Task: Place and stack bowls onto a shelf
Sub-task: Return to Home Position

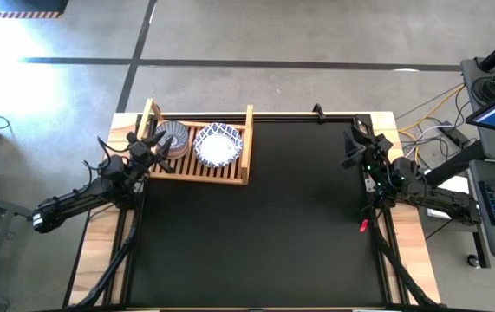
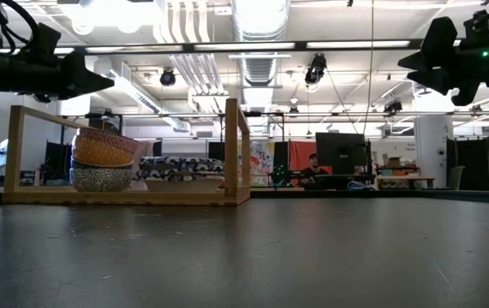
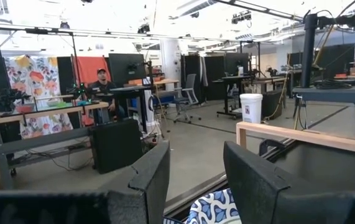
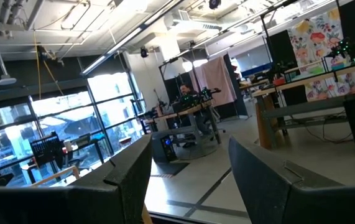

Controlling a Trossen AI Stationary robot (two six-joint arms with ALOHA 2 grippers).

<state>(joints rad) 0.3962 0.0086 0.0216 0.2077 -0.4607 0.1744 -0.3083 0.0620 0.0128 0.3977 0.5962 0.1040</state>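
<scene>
The only label in sight is on a white bucket (image 3: 252,107) in the room behind, too small to read. The left hand (image 1: 153,149) hangs raised over the left end of the wooden shelf (image 1: 249,143), its fingers (image 3: 152,180) apart and holding nothing. The right hand (image 1: 355,146) hangs raised near the right edge of the desk (image 1: 264,225), also open and empty. On the shelf, a stack of small bowls (image 1: 173,137) stands beside a stack of white blue-rimmed bowls (image 1: 219,146)
</scene>
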